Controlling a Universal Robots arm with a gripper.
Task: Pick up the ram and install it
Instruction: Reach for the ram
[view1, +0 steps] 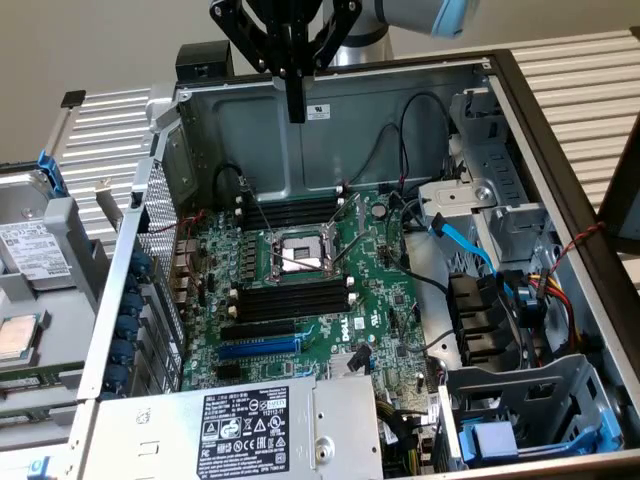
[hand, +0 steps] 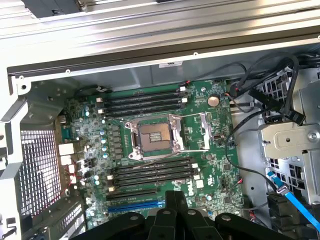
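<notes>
Exterior view: black robot gripper, upper centre of frame, hangs above the open grey metal computer case. The green motherboard and its long black memory slots lie mid-frame.
Wrist view: jaws clenched, nothing between them, near the blue expansion slot. The ram's place cannot be told.

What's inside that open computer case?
A green motherboard with an open processor socket, black slots and cables. What lies under the power supply is covered.
</notes>
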